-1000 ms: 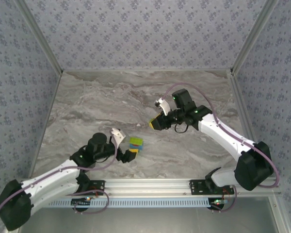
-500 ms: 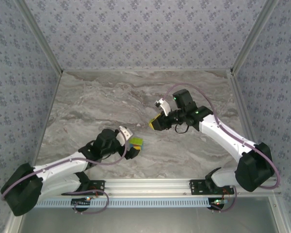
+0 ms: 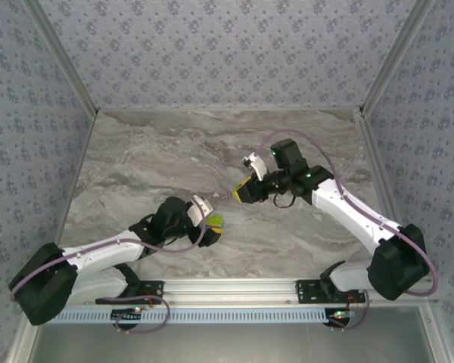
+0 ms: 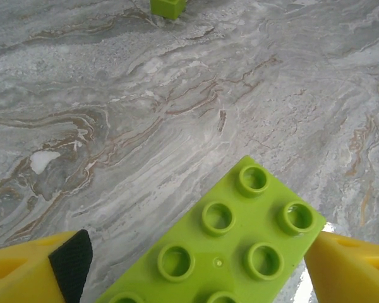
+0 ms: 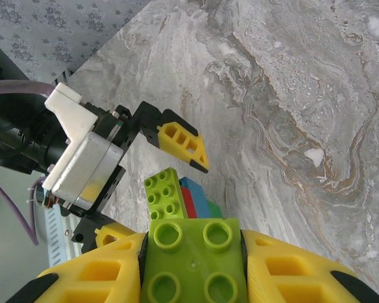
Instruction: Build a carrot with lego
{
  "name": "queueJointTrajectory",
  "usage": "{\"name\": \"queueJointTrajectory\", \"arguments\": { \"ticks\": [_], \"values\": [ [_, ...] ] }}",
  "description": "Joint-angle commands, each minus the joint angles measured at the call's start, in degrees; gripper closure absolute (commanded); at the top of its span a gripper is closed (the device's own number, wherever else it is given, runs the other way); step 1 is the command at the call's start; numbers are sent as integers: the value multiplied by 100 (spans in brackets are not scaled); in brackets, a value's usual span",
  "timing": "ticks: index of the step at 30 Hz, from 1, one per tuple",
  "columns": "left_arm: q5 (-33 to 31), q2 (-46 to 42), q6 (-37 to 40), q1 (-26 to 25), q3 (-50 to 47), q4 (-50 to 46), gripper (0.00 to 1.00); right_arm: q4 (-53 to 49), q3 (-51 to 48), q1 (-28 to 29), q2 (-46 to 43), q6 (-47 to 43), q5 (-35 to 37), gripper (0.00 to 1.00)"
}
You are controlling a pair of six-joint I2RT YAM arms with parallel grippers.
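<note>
Through the left wrist camera I see my left end effector [image 4: 192, 268] straddling a lime-green brick [image 4: 230, 249], studs up, low in the view. The yellow finger with the black pad [image 4: 35, 271] stands clear of it. The other finger [image 4: 354, 268] seems to touch the brick's corner, though I can't be sure. A second lime-green piece [image 4: 167, 6] is held well apart above the grey marbled surface [image 4: 177, 113] by my right end effector, cut off by the top edge.

We see a small stack of studded plastic lego bricks [image 3: 214, 222] left of centre in the top view, its lime-green face up. In the right wrist view it sits low in the middle: a long lime-green top brick [image 5: 165, 195] over a red piece [image 5: 189, 204], a blue piece [image 5: 198, 193] and a dark green piece [image 5: 213, 211]. Below it, at the bottom edge, a lime-green two-by-two brick [image 5: 192, 262] shows four studs. In the left wrist view the long top brick [image 4: 234, 252] lies studs-up at lower centre.
</note>
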Motion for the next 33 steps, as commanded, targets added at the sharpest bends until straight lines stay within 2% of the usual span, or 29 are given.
{"name": "queueJointTrajectory", "arguments": {
  "ticks": [1, 11, 17, 25, 33],
  "values": [
    [246, 63, 79, -35, 217, 57, 21, 22, -57, -53, -118, -79, -163, 78],
    [420, 90, 69, -30, 272, -64, 35, 39, -92, -64, -130, -71, -155, 78],
    [623, 182, 54, -35, 342, -176, 39, 11, -66, -62, -129, -79, -167, 78],
    [628, 432, 21, -35, 491, -306, 28, -10, -70, -81, -144, -79, -172, 78],
    [726, 609, 26, -37, 596, -406, 42, -20, -40, -91, -140, -88, -180, 78]
  ]
}}
